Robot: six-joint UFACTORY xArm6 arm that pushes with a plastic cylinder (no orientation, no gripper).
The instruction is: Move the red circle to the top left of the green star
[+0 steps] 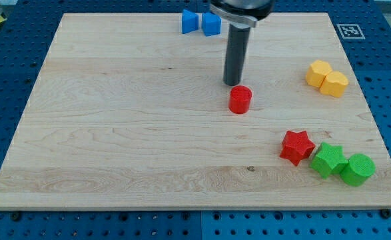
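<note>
The red circle [240, 100] sits near the middle of the wooden board [115, 133]. My tip [233, 83] stands just above and slightly left of it in the view, almost touching its top edge. The green star [328, 160] lies at the view's lower right, well right of and below the red circle. A red star [296, 147] touches the green star's left side.
A green circle [358, 169] sits right of the green star. Two yellow blocks [327, 78] lie at the right edge. Two blue blocks [200, 23] lie at the top, left of the rod. Blue pegboard surrounds the board.
</note>
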